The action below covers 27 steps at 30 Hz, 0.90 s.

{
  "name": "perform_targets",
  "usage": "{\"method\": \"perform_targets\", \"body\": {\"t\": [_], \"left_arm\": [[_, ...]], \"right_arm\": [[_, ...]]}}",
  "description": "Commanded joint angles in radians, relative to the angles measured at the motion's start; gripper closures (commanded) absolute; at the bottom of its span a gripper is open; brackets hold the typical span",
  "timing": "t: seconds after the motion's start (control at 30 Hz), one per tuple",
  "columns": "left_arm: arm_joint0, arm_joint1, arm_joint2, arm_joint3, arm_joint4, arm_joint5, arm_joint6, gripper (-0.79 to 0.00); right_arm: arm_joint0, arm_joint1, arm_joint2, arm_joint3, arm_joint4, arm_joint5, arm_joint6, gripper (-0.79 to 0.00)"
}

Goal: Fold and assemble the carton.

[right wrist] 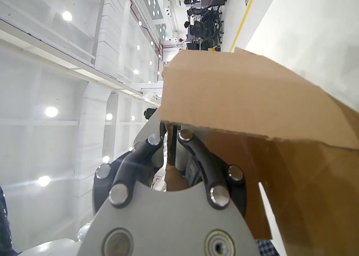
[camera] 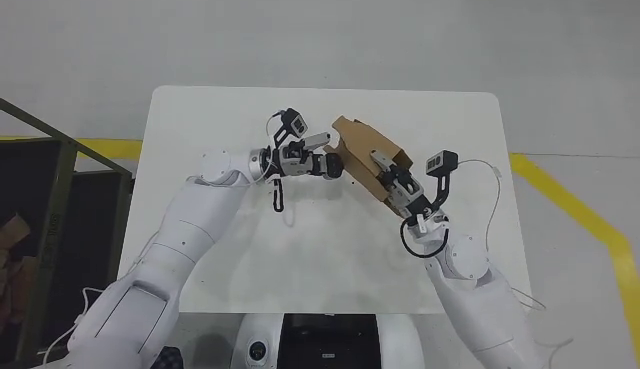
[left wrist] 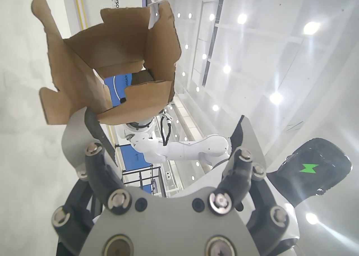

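Right jaws pinch the carton [camera: 362, 149] wall; I'd hold firm. Left jaws, spread, should press the loose flap [left wrist: 54, 104] inward.

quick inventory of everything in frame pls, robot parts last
carton: 1, brown, partly folded with loose flaps, over the table between the two grippers
table: 1, white, under both arms
floor tape: yellow stripes, on the floor on both sides of the table
rack: 1, dark, on the floor beside the table
left gripper: 1, grey and black, open, one fingertip at a carton flap
right gripper: 1, grey and black, shut on a carton wall
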Motion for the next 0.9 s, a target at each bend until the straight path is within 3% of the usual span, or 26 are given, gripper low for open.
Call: {"method": "perform_targets", "body": {"t": [0.0, 0.4, 0.87], "left_arm": [[0.001, -0.001, -0.003, -0.002, -0.002, -0.007, 0.007, -0.785], [0.018, 0.001, -0.028, -0.02, -0.007, -0.013, 0.017, -0.785], [0.048, 0.006, -0.049, -0.061, -0.01, 0.021, 0.011, -0.785]], "right_arm": [[-0.005, 0.0, 0.0, -0.005, 0.0, 0.004, 0.003, 0.0], [-0.022, 0.0, 0.004, -0.027, -0.008, 0.017, 0.008, 0.0], [-0.015, -0.01, 0.011, -0.028, -0.044, -0.017, -0.099, 0.0]]}}
